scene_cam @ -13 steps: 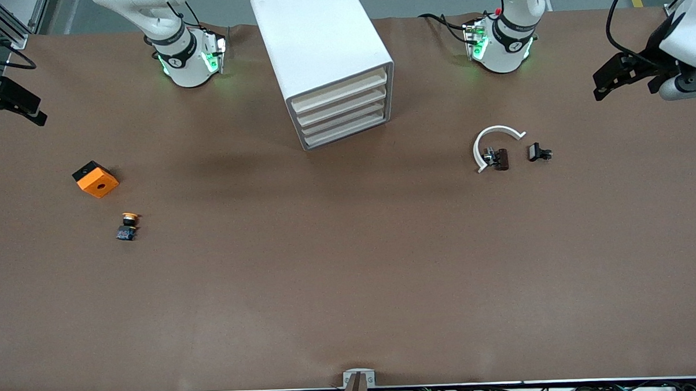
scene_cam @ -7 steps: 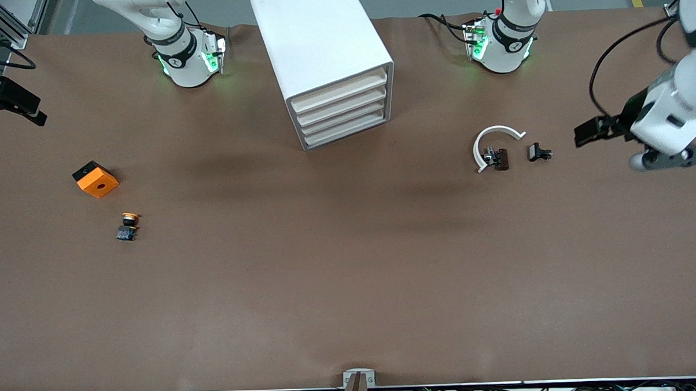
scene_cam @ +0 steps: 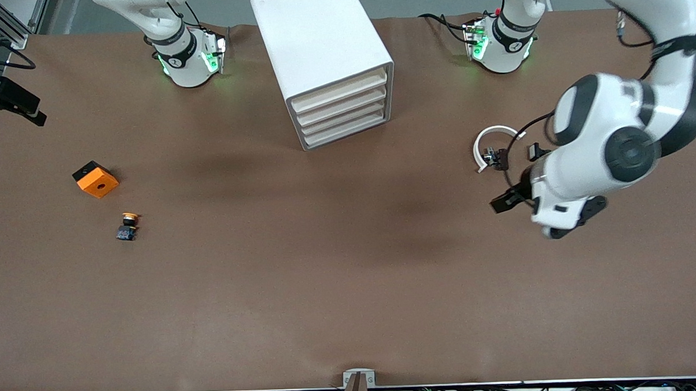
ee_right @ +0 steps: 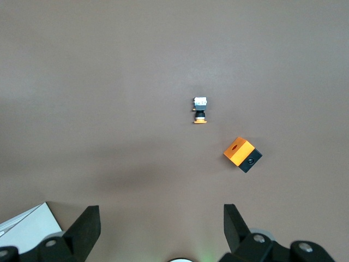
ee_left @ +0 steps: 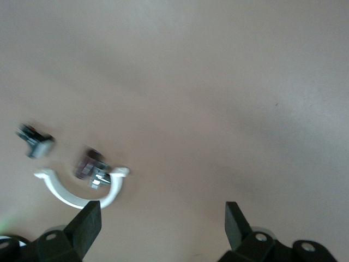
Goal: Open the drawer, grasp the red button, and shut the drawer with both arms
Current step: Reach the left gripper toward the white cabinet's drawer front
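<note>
Brown bench [scene_cam: 339, 265] carries a white drawer cabinet [scene_cam: 326, 57], all four drawers shut. No red-capped button shows anywhere. Toward the left arm's end from the cabinet, the left claw [scene_cam: 501, 203] hangs released over bare bench, near a white curved clip [scene_cam: 488, 141]. Toward the right arm's end from the cabinet lie an orange cube [scene_cam: 95, 179] and a yellow-capped button [scene_cam: 127, 225]. High above these, the right claw [ee_right: 158, 226] waits, released.
</note>
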